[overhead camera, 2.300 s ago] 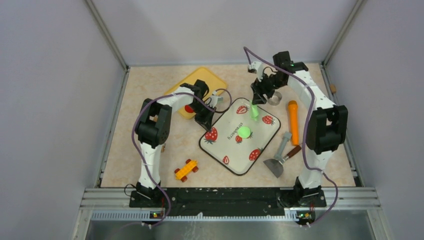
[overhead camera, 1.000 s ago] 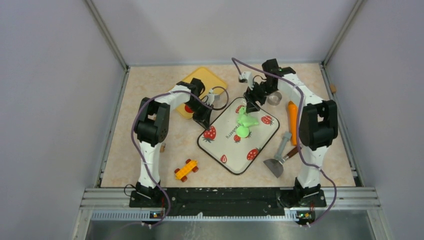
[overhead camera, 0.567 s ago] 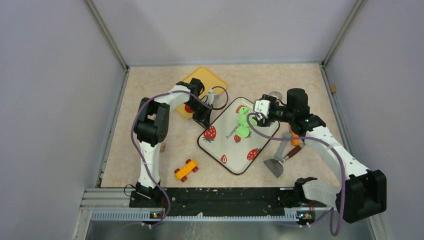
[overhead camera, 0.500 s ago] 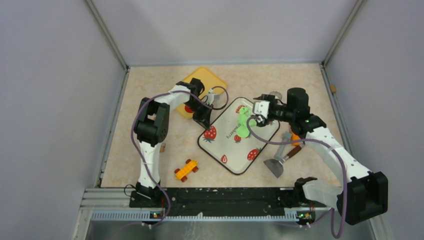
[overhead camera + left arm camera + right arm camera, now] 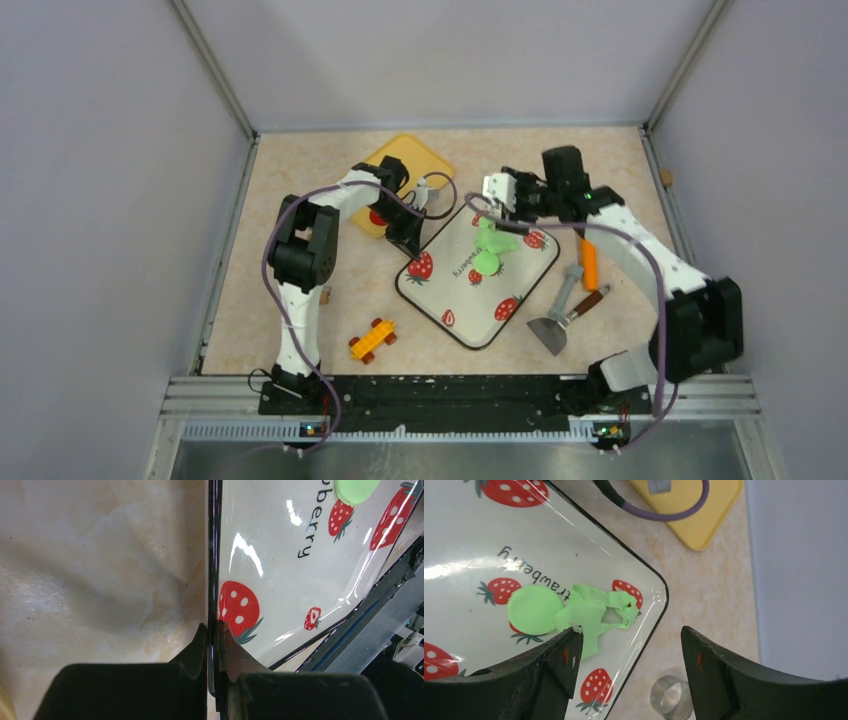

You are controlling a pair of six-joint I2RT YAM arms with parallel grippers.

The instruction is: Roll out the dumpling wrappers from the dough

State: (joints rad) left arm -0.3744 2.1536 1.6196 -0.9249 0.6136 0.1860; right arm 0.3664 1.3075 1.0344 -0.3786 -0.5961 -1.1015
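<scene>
On the tray [image 5: 478, 305] beside a metal ring [image 5: 669, 696], dough [image 5: 591, 612] touches a wrapper [image 5: 534, 611]; left fingers [image 5: 197, 647] pinch the rim, right fingers [image 5: 556, 667] spread.

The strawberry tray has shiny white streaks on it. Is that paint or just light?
Just light: in the left wrist view the glossy white strawberry-printed tray carries bright reflected streaks; in the right wrist view a pale glare band lies beside its lettering; in the top external view it looks evenly lit.

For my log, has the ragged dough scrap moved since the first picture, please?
Yes. The dough scrap shifted toward the round wrapper on the plate, now touching it.
</scene>
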